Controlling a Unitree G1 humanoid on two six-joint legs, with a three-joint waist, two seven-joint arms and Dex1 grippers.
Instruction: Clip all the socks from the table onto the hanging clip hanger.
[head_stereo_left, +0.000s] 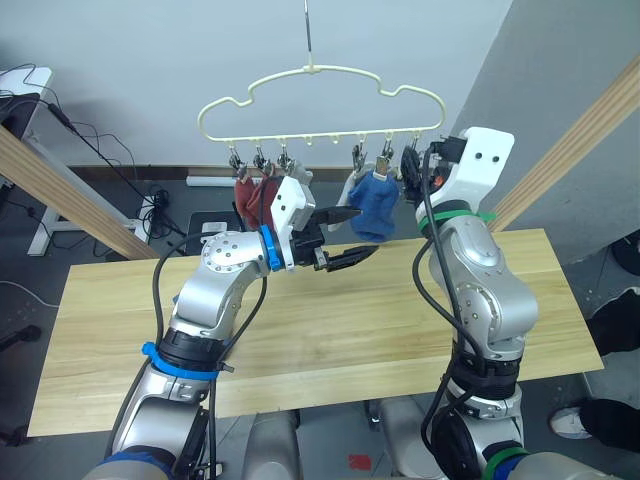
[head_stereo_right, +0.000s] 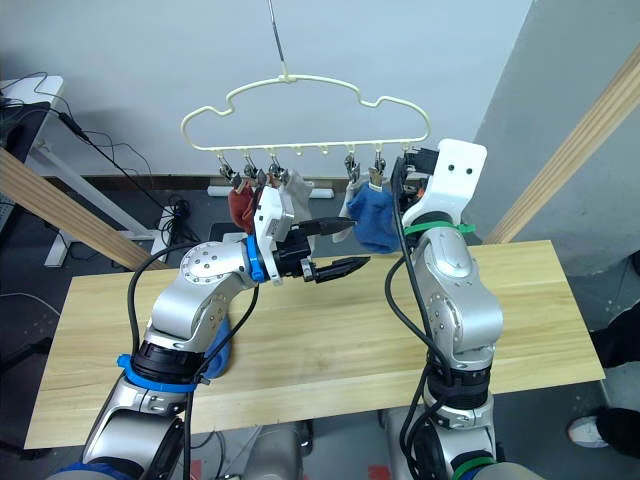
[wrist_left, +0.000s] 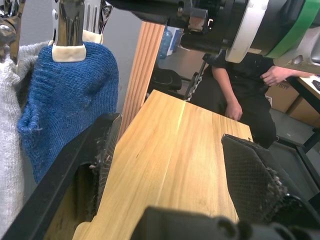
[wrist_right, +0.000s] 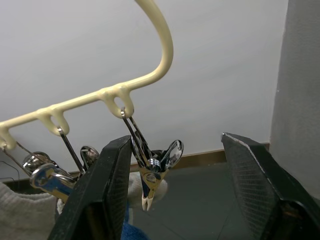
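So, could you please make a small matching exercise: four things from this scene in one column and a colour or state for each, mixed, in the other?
Things:
1. clip hanger
2. sock nearest the right arm
3. left gripper
4. last clip

Colour or state:
A. blue
B. open, holding nothing
C. pale yellow
D. holds no sock

Pairs: 1-C, 2-A, 3-B, 4-D

grey sock (head_stereo_left: 303, 178) mostly behind left arm, person (wrist_left: 245, 85) cut off above shoulders
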